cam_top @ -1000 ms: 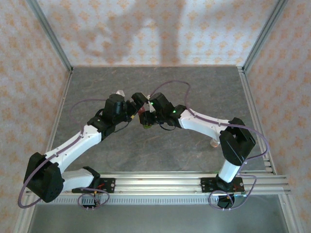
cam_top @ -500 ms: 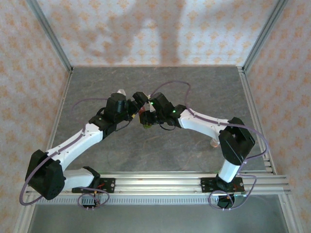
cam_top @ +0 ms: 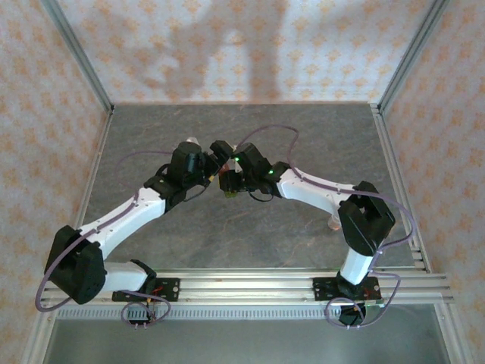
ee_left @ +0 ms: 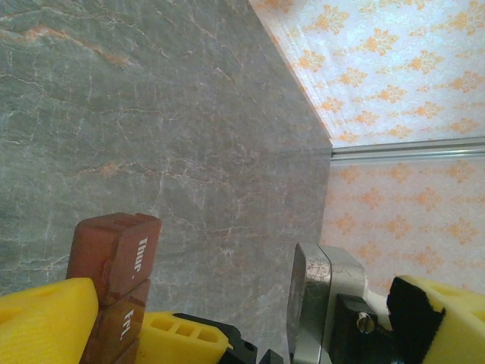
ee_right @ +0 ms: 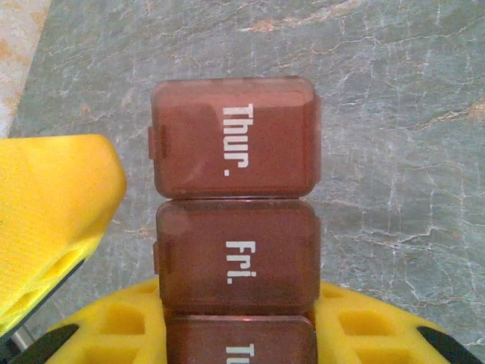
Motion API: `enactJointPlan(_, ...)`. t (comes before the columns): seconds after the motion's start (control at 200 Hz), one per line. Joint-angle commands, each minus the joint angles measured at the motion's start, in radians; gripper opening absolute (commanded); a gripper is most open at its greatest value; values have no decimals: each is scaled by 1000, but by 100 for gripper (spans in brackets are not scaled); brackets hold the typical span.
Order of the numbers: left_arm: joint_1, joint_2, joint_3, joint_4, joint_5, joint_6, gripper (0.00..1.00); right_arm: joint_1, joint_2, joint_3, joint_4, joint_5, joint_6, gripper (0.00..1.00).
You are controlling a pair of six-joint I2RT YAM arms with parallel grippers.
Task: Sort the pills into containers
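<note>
Reddish-brown containers [ee_right: 235,193] clamped in right pincer [ee_right: 239,315], left pincer [ee_left: 242,296] gaping wide, holding nothing

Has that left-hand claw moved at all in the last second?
Yes, slightly: the left gripper has shifted away from the near rail, toward the back wall and a little to the right in the top view.

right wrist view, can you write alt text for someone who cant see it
A reddish-brown pill organizer strip, lids closed and marked Thur., Fri. and a cut-off third, sticks out from the right gripper, whose yellow jaws are shut on it. Behind it lies the grey marbled table; another yellow padded finger juts in at the left.
</note>
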Motion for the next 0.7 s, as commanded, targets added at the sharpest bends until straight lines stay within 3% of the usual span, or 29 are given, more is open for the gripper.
enactJointPlan(0.0,-45,7,60,141,43,-17,100,32,35,30,-16,-30,-44,15)
enactJointPlan(0.44,-65,9,54,291,62,-96,100,32,65,29,-19,-21,-41,15)
enactJointPlan(0.696,-64,-36,53,260,4,-23,100,30,64,14,-12,-11,-37,15)
